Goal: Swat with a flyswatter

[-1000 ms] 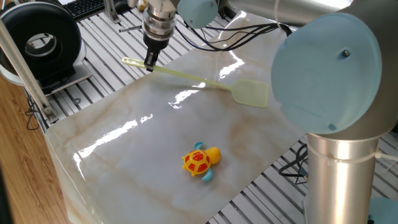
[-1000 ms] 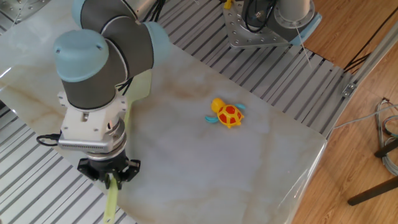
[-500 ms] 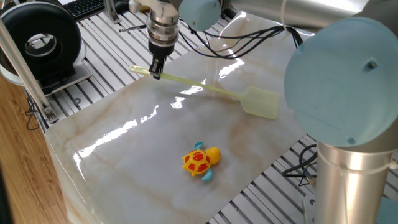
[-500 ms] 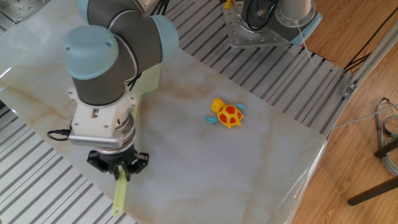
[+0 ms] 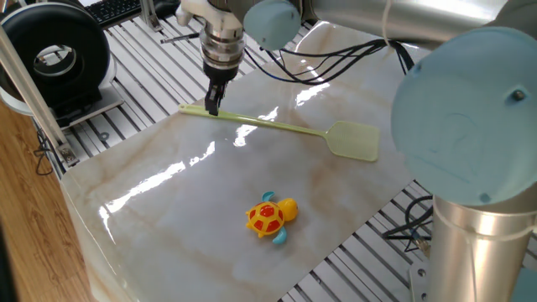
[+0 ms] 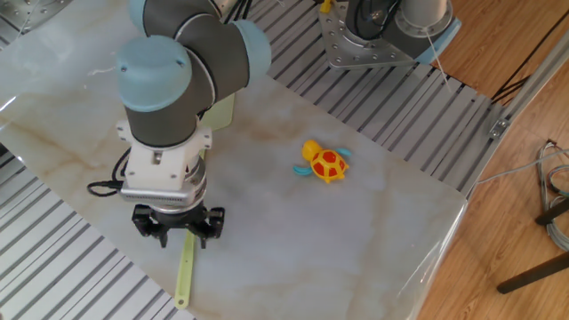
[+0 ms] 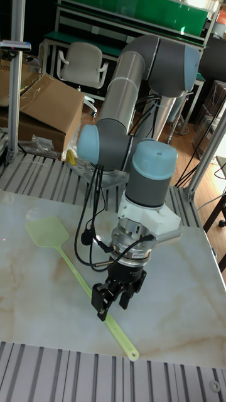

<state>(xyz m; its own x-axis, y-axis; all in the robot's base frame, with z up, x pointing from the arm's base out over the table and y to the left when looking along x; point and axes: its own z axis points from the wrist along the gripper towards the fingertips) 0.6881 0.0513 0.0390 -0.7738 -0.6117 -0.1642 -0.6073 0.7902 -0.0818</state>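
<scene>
The robot's two-finger gripper [image 5: 213, 107] is open over the long thin handle of the pale yellow-green plastic flyswatter [image 5: 277, 127], close to the handle's free end. The black fingers [image 7: 104, 298] are spread over the handle, one on each side.

In the one fixed view, the flyswatter stretches from the gripper toward 3 o'clock. Its small mesh head [image 5: 353, 140] rests on the shiny marble table [image 5: 168, 210]. The orange-and-yellow toy turtle [image 5: 270, 216] is at about 7 o'clock from the mesh head, well apart from it. In the tall fixed view, the mesh head [image 7: 46, 233] is at about 10 o'clock from the gripper.

To swat well, I think the grip must be tight, because the handle is thin and bendy and could twist or slip. The arm should lift the head a little, then bring it down flat and fast. If the turtle is what gets hit, the head needs to swing over to it first. The hit should be soft enough not to slam the gripper into the table.
</scene>
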